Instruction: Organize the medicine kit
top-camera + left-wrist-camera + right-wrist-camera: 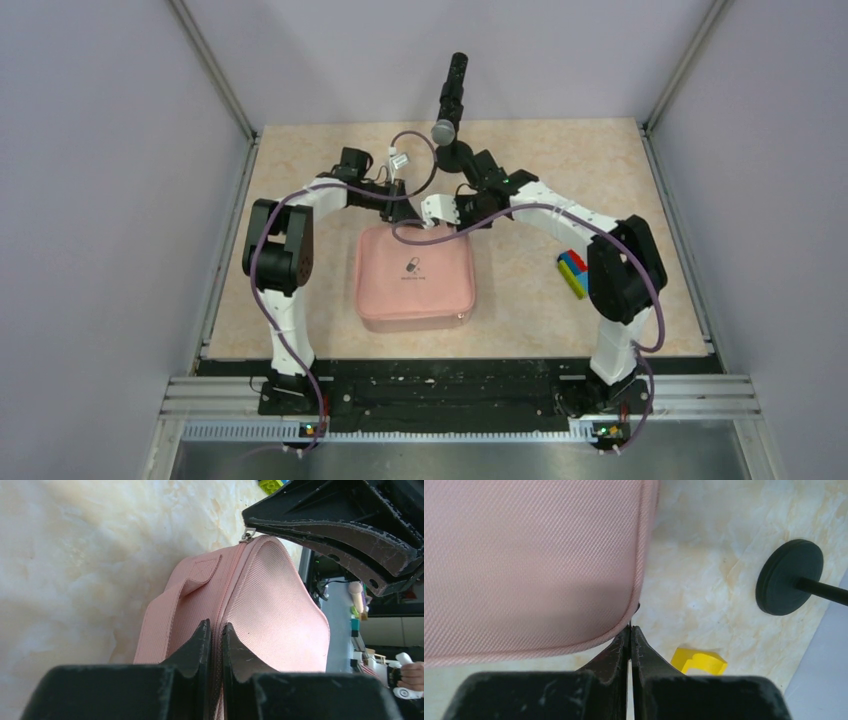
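The pink medicine kit (415,275) lies with its lid down but not yet fully zipped in the middle of the table, pill logo up. Both grippers meet at its far edge. My left gripper (400,213) is shut on the kit's zip seam (231,595), with pink fabric filling the narrow gap between its tips (215,625). My right gripper (438,212) is shut at the kit's far corner (630,627), with a thin dark sliver between its tips. In the left wrist view the metal zip pull (248,533) sits right at the tip of the right gripper's fingers (340,535).
A black microphone stand (452,100) rises just behind the grippers, its round base (789,577) on the table. A multicoloured brick block (572,272) lies beside the right arm. A small yellow piece (699,661) lies near the right gripper. Walls enclose the table.
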You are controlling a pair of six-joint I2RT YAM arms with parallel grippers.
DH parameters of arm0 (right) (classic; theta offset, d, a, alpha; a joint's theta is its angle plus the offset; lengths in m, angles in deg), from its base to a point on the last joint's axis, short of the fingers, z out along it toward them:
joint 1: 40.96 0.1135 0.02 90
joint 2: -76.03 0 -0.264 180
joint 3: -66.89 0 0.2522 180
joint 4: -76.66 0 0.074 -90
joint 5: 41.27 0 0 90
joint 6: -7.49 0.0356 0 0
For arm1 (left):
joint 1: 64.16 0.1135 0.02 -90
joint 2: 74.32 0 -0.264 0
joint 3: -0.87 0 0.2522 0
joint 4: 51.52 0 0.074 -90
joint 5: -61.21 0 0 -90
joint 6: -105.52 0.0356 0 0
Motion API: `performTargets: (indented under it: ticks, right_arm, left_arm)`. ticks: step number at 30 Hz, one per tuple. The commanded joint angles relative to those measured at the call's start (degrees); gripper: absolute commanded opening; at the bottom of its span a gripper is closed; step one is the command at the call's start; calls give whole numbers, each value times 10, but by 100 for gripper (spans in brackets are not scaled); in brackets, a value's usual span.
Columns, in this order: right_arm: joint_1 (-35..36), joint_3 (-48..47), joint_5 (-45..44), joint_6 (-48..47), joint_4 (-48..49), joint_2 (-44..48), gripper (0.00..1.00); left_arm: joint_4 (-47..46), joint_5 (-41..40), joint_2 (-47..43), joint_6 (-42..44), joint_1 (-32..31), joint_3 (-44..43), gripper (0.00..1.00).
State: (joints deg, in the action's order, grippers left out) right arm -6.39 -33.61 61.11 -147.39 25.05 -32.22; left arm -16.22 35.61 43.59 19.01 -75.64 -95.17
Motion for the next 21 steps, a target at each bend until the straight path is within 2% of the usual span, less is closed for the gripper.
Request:
performTargets:
  ticks: [1,9,14,21]
  right_arm:
    - [-11,63,-5,-49,-117,72,0]
    - [-12,148,31,-32,-143,127,0]
    - [-3,143,89,44,-156,123,0]
    - [4,155,97,57,-162,131,0]
  left_arm:
    - [-39,-39,-32,-19,43,12,0]
    - [-105,-81,-42,-110,67,29,0]
    - [-193,-172,-64,-251,84,71,0]
    - [-192,-297,-87,-279,111,79,0]
